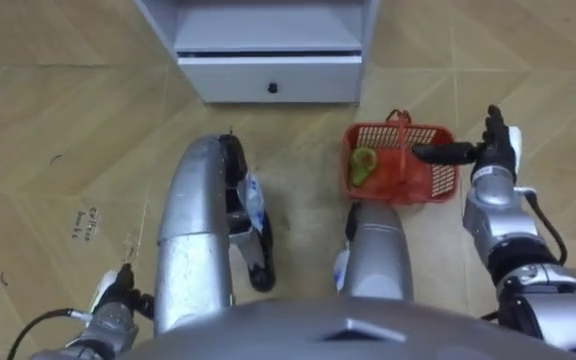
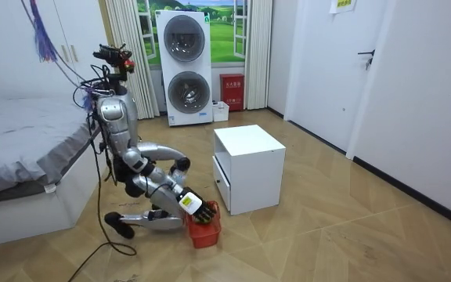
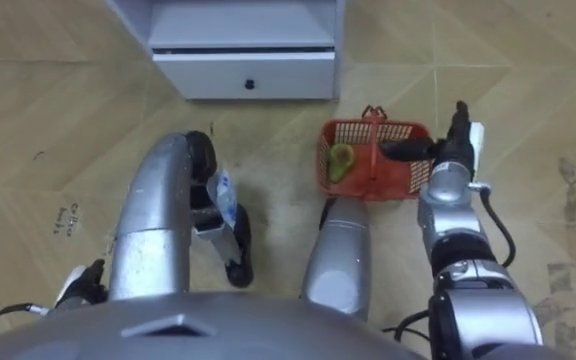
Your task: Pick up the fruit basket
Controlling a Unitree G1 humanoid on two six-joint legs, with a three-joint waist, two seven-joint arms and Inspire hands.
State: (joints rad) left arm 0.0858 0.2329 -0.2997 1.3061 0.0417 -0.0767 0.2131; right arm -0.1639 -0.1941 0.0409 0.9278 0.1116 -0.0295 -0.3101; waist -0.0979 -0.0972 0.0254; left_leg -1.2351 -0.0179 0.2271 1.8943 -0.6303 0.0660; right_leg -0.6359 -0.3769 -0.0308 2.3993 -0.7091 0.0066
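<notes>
Red fruit basket (image 1: 413, 188) near white cabinet (image 1: 268, 75) (right hand (image 1: 496, 150) at its rim).

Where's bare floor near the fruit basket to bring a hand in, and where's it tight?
Free: floor right of the right hand, and the strip between fruit basket and white cabinet. Crowded: the basket's right rim, where that hand sits, and its near side by the knee.
</notes>
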